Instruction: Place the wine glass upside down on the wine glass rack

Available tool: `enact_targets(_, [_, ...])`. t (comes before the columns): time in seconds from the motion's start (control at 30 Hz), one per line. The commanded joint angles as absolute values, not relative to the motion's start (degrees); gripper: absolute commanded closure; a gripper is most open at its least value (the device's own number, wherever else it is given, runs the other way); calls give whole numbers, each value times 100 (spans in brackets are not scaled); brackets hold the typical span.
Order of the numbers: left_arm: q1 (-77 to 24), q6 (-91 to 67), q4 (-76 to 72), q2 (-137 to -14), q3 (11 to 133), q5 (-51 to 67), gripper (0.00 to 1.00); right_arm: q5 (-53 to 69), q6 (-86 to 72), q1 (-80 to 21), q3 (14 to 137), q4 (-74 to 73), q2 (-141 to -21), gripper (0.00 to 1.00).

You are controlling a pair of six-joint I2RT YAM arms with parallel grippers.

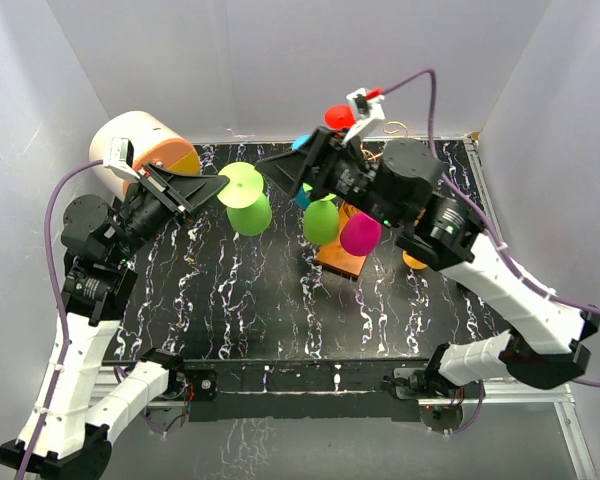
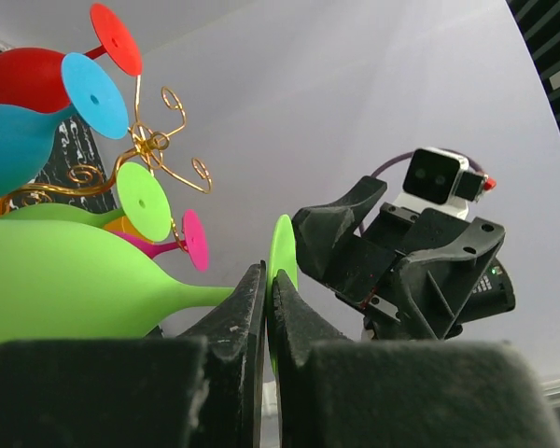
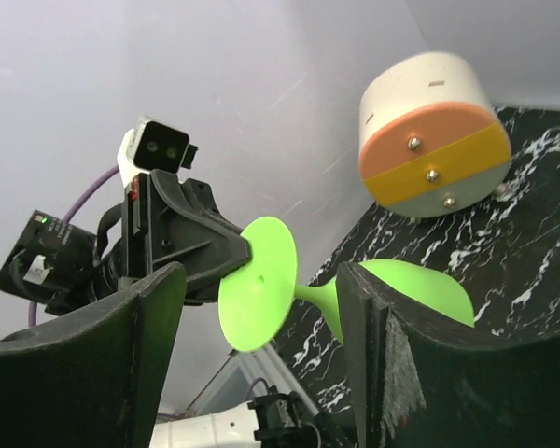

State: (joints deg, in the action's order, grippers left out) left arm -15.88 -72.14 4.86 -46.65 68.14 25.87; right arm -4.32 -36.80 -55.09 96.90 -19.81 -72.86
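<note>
My left gripper [image 2: 266,278] is pinched tight on the rim of the lime wine glass's [image 2: 65,280] round foot, and the glass is upside down rather than upright. My right gripper [image 3: 261,273] is spread wide, one finger on each side of that foot, and I cannot see it touching anything. The right wrist view shows the foot's flat face, with the stem running back to the bowl. The left wrist view shows only the foot's thin edge between my fingers. From above, the glass is left of the wine glass rack [image 1: 342,260] and apart from it. The rack's gold scrolls carry a red glass [image 2: 23,79], a blue glass [image 2: 19,140], a darker green glass [image 1: 322,222] and a magenta glass [image 1: 361,232], crowding the side facing me. A cream-and-orange cylinder [image 1: 145,150] sits at the back left of the marbled table [image 1: 230,300].
</note>
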Motion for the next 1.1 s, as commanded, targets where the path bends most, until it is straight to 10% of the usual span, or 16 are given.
enact_targets(0.0, [-1595,-7149,321,-4574,6754,2578,100,-139,-4302,-5506,10343,-2594,-7912,38])
enact_targets(0.43, [-1592,-7141,307,-4560,6671,2568,100,899,-4845,-4968,9978,-1886,-7998,77])
enact_targets(1.07, [-1591,-7111,255,-4651,6671,2625,100,2313,-5548,-4611,9530,-1025,-8109,86])
